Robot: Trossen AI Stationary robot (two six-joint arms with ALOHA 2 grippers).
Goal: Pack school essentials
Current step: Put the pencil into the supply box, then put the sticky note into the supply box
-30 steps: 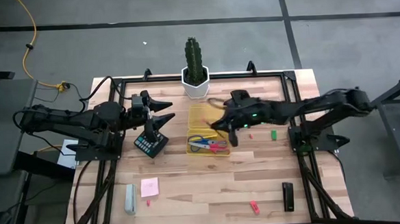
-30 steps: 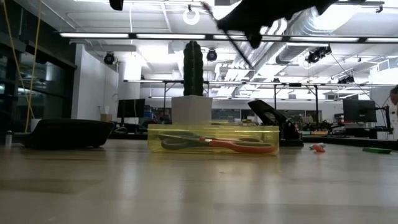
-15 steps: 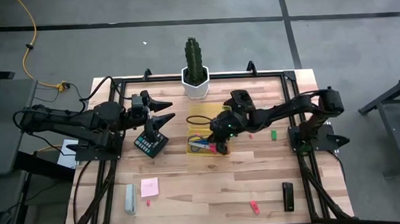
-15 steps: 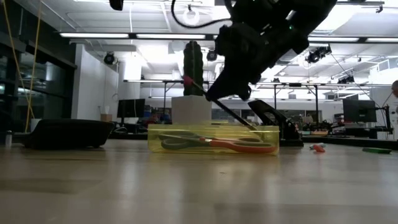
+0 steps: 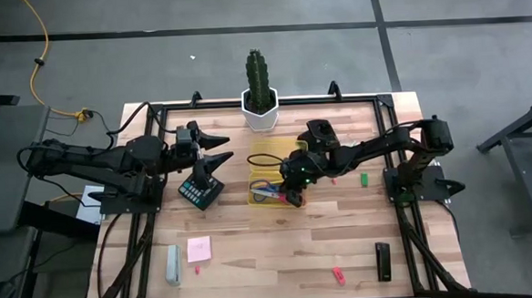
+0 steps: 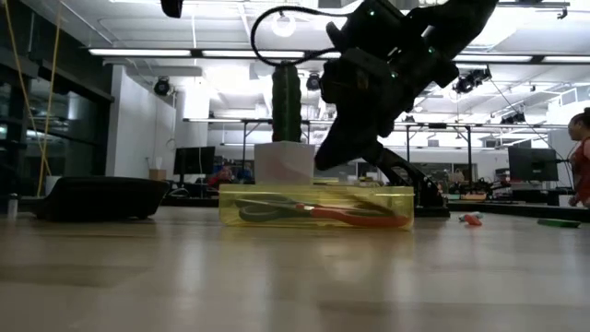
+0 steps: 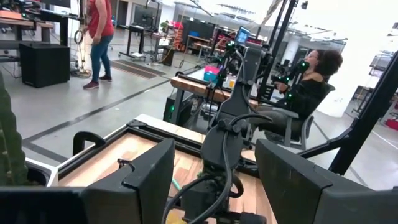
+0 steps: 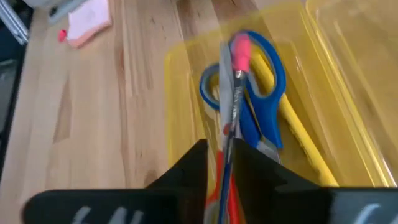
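**A:** Hovering over the yellow tray (image 5: pixel 264 154), the right pincer (image 5: pixel 294 186) is releasing a thin grey pencil with a pink eraser (image 8: pixel 236 74), just opening. What is making this step go well?

**B:** Judged from the wrist view, the pencil is pointing along the tray, over the blue-handled scissors (image 8: pixel 261 81) and the yellow pencil (image 8: pixel 292 124) already lying inside. Keeping it parallel to the long walls and low while letting go should stop it bridging the rim.

**A:** And the left pincer (image 5: pixel 213 147)?

**B:** It is waiting with its fingers spread, above the bench (image 5: pixel 280 249) just left of the tray, holding nothing.

**A:** What is lying around?

**B:** The red-handled scissors (image 6: pixel 355 216) are sharing the tray. The pink sticky-note pad (image 5: pixel 198 249), a red piece (image 5: pixel 338 275) and a green piece (image 5: pixel 363 178) are lying loose on the bench. The cactus in its white pot (image 5: pixel 259 95) is standing just behind the tray, possibly crowding the approach.
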